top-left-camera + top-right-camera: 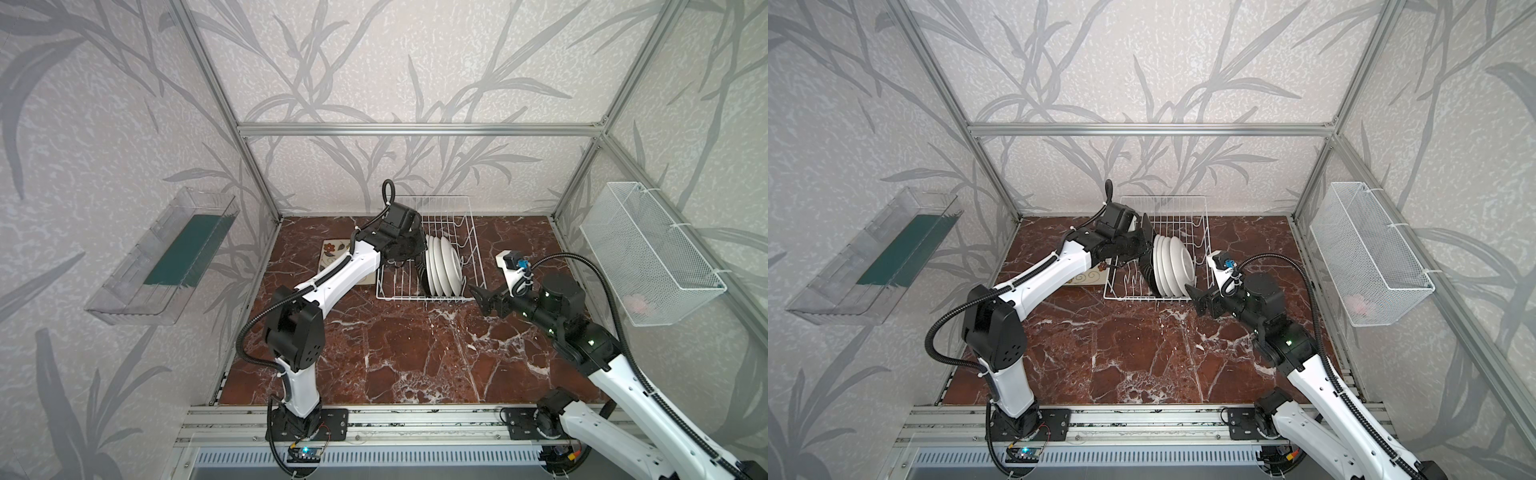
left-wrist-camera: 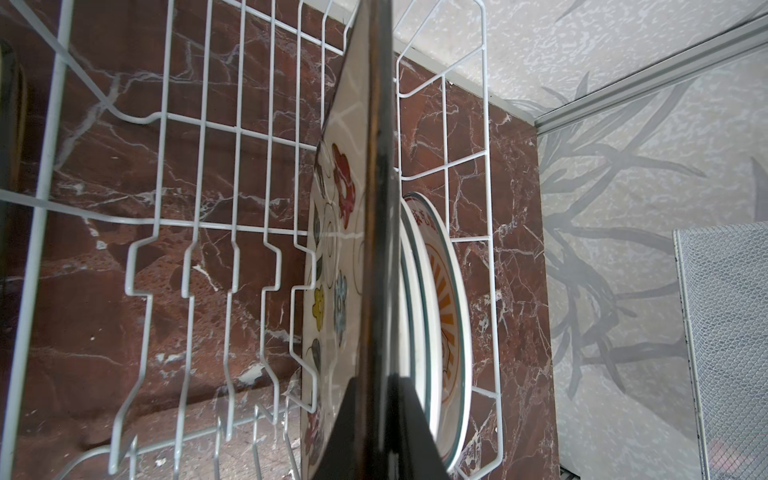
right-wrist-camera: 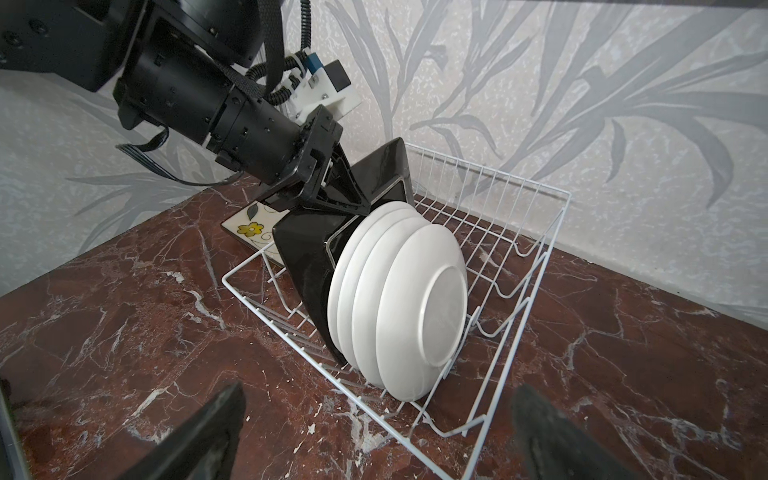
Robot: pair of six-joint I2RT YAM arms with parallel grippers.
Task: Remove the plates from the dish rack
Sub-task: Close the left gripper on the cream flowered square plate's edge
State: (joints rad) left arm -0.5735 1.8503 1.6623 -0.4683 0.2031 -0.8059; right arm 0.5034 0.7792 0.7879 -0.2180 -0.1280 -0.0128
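The white wire dish rack [image 1: 457, 216] [image 1: 1179, 208] [image 2: 187, 124] [image 3: 519, 232] stands at the back of the table. Several round white plates [image 1: 444, 270] [image 1: 1173, 266] [image 3: 399, 299] stand upright in it; the left wrist view shows an orange sunburst on one [image 2: 449, 299]. Beside them stands a black-backed square plate [image 3: 307, 257] [image 2: 332, 249] with a flowered cream face. My left gripper [image 1: 417, 249] [image 1: 1144, 245] [image 2: 380, 374] [image 3: 357, 208] is shut on its upper edge. Another flowered square plate [image 1: 332, 253] [image 1: 1088, 278] [image 3: 249, 226] lies flat left of the rack. My right gripper [image 1: 478, 295] [image 1: 1196, 297] [image 3: 380, 388] hangs open and empty at the rack's front right corner.
A clear plastic tray [image 1: 166, 257] [image 1: 872, 257] with a green insert hangs on the left wall. A white fine-mesh basket [image 1: 648, 253] [image 1: 1366, 253] [image 2: 727, 332] hangs on the right wall. Red marble tabletop [image 1: 415, 357] extends in front of the rack.
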